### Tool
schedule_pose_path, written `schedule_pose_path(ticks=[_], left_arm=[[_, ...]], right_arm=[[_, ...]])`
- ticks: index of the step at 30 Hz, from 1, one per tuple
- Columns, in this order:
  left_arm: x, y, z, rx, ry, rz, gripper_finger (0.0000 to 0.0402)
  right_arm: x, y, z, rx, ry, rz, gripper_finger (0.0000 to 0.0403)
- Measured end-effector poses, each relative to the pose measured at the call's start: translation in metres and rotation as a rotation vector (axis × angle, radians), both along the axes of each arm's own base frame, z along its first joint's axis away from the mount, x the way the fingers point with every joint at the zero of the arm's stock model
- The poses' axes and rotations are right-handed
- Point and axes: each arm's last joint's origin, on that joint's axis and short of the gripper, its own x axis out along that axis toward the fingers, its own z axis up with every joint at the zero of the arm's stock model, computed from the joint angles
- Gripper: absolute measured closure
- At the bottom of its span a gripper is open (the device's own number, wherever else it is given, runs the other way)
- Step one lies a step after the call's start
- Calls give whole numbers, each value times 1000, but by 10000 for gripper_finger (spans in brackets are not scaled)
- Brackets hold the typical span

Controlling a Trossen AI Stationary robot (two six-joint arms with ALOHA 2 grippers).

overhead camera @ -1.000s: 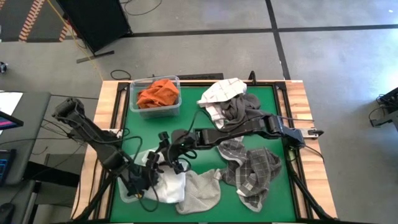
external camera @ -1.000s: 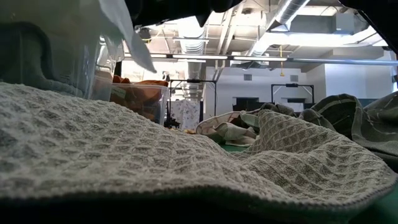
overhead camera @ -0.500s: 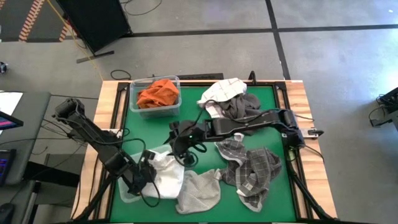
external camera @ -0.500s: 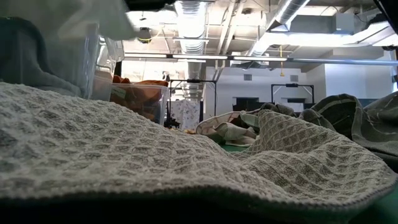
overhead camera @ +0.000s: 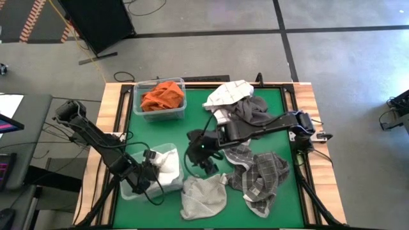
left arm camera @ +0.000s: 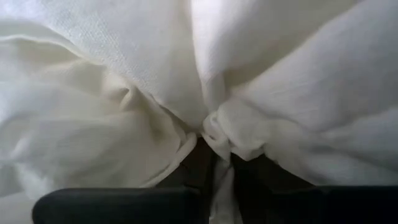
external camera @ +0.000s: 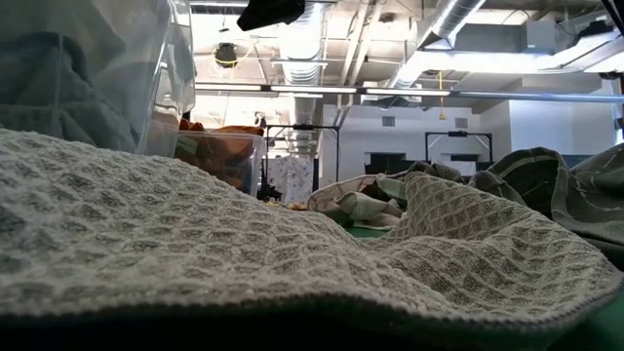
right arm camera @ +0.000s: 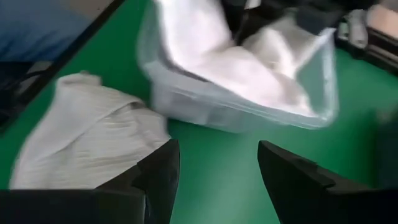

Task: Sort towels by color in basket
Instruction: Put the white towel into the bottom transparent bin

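Jaws buried in white towel (left arm camera: 124, 93).

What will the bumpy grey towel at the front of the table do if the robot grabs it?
The bumpy grey towel lies crumpled in soft folds, so it would probably flop and dangle. Its waffle weave looks grippy, so it likely won't slip. It seems light, like cloth.

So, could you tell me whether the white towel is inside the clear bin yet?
Yes, it is in: the white towel lies bunched inside the clear bin, pinched by the left gripper.
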Motion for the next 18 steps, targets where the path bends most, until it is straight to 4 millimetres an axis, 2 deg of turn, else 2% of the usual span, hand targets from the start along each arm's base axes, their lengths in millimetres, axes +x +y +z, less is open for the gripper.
schedule_pose_path(ticks=[6, 11, 18], left_arm=[[1, -2, 13, -38, 10, -10, 345], [4, -6, 39, -80, -8, -12, 323], [0, -4, 72, -32, 21, 7, 288]], right_arm=[[-1, 16, 1, 0, -26, 42, 159], [-1, 26, 4, -10, -68, 84, 159], [-1, 30, 4, -13, -78, 106, 159]])
